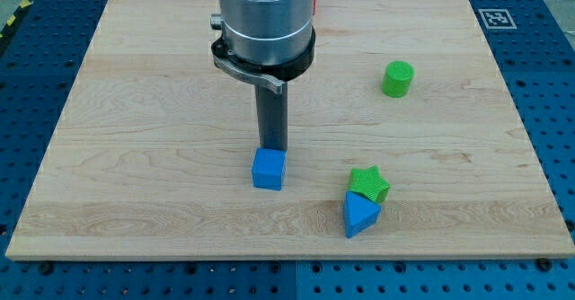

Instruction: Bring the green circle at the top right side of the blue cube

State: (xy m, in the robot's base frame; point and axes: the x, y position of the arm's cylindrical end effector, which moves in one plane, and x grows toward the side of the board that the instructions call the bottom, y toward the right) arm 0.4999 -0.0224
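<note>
Wooden board [135,156] on blue pegboard table [36,48], my arm's grey housing [265,17] over board's top middle. I carry no jaws, only a rod; my tip [272,147] sits just behind the blue cube [269,169], touching or nearly, can't tell. Blue triangle block [360,216] and green star [369,184] touch each other, at view's right of cube, low on board. Green circle [398,79], short upright cylinder, bright green, stands alone toward view's top right, well apart from cube, open wood between
</note>
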